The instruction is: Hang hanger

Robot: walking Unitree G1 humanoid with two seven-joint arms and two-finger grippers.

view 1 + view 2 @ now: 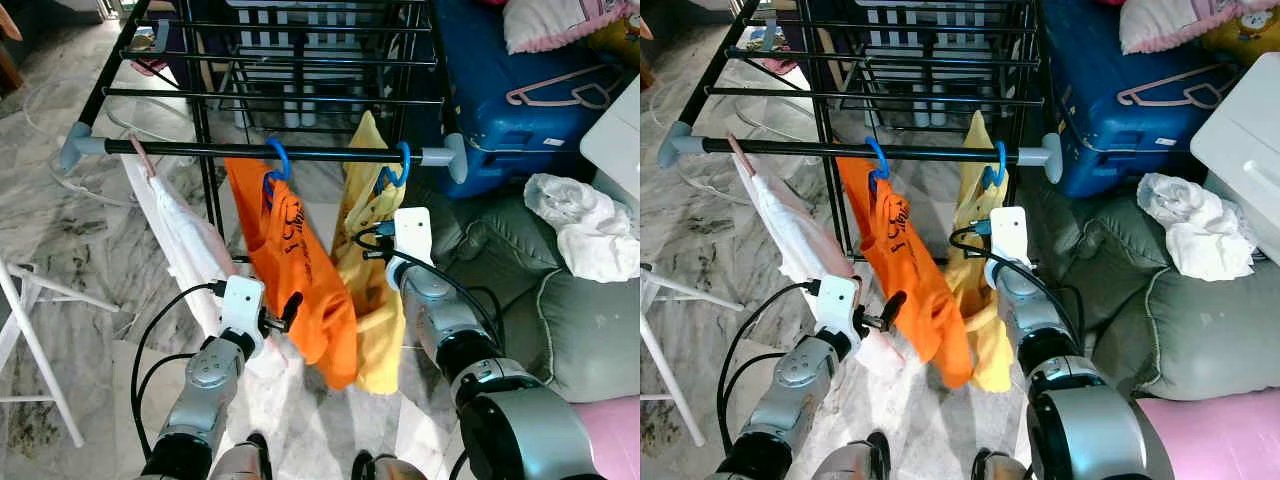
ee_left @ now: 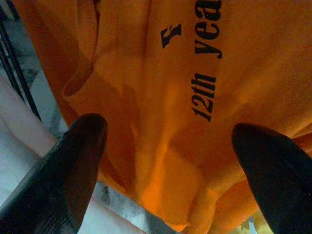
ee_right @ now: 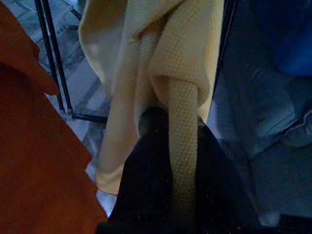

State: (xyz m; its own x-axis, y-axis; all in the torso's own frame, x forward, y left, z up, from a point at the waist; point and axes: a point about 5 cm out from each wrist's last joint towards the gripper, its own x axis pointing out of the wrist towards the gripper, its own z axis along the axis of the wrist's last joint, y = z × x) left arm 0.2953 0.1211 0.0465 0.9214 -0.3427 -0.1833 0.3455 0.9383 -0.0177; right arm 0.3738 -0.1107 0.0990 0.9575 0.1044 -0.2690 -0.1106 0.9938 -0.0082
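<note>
Hangers: two blue ones point(image 1: 277, 160) point(image 1: 397, 168) hook on the black rail point(image 1: 200, 148) of a drying rack, over a grey marble floor point(image 1: 60, 240).

One carries an orange shirt point(image 1: 305, 280), the other a yellow cloth point(image 1: 372, 300); a white garment point(image 1: 185, 235) hangs at the left. The left hand point(image 2: 170, 165) is open beside the shirt. The right hand point(image 3: 168, 146) grips a fold of the cloth. A blue suitcase point(image 1: 500, 90) and grey cushions point(image 1: 560, 320) lie at the right.

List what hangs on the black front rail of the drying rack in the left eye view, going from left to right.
White garment → orange shirt on a blue hanger → yellow garment on another blue hanger.
</note>
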